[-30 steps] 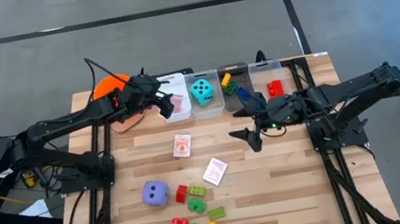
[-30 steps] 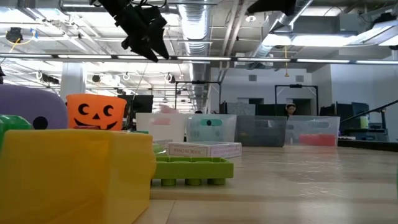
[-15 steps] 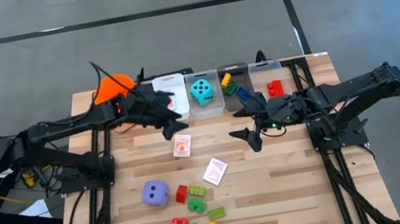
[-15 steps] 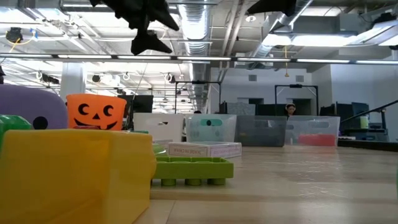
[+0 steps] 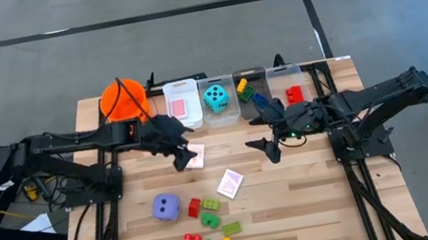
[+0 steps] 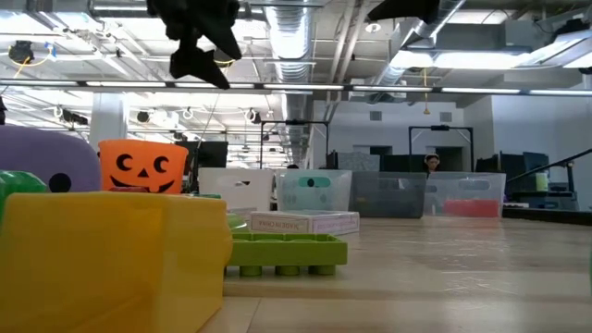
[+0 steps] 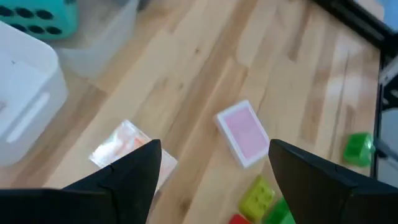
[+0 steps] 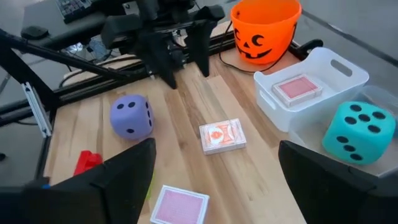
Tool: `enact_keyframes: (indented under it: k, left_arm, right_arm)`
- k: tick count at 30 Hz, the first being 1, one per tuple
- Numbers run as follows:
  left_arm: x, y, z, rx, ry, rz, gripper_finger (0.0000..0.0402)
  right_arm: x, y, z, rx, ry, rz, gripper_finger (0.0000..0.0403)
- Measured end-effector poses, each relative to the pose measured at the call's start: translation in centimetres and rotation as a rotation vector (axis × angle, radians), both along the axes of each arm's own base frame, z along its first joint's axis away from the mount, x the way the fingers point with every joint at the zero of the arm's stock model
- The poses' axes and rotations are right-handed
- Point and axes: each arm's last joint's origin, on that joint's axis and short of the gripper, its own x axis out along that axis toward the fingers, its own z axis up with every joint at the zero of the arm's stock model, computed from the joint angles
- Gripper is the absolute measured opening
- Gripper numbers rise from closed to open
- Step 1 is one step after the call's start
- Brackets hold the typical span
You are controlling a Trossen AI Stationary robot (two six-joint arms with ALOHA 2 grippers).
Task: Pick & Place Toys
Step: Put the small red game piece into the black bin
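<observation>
High view, read from left to right: my left gripper (image 5: 182, 154) hangs over the wooden table (image 5: 323, 198), fingers spread and holding nothing, right above a face-up card pack (image 5: 195, 156). I judge I am still moving there, not lined up to take that pack. A second, pink-backed card pack (image 5: 230, 183) lies a little nearer the front edge, well apart from the first.

Toward the front, the loose toys wait together: a purple die (image 5: 166, 206), then a scatter of bricks (image 5: 214, 235) in red, green, yellow and blue.

Along the back edge stand the containers. First the orange bucket (image 5: 122, 98), whose inside I cannot make out. Beside it is a white bin (image 5: 183, 104) with one pink card pack inside. Next, a clear bin (image 5: 218, 99) holds the teal die. A third bin (image 5: 248, 86) holds a yellow and a green brick, though my right arm partly hides it. The last bin (image 5: 290, 87) holds a red brick. The sorting seems to go by kind, which is probably why cards belong in the white bin.

My right gripper (image 5: 266, 131) waits just in front of the two right-hand bins, jaws parted and empty, clear of my left arm's working space.
</observation>
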Motion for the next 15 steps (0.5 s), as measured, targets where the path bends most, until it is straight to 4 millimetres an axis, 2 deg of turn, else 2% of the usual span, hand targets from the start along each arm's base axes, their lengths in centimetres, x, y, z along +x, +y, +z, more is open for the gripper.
enact_keyframes:
  k: [6,8,15]
  left_arm:
    - [0.0,-2.8,0.0,-0.009,-0.002,-0.102,0.0291]
    - [0.0,-3.9,-0.1,-0.033,0.000,-0.122,0.0291]
    - [1.1,-7.7,-2.1,-0.219,0.081,-0.040,0.0291]
  right_arm:
    - [0.6,-0.2,-0.9,-0.011,0.044,-0.008,0.0331]
    - [1.5,0.0,-1.1,-0.009,0.031,-0.011,0.0331]
    - [4.5,1.0,-4.5,-0.018,0.128,0.010,0.0331]
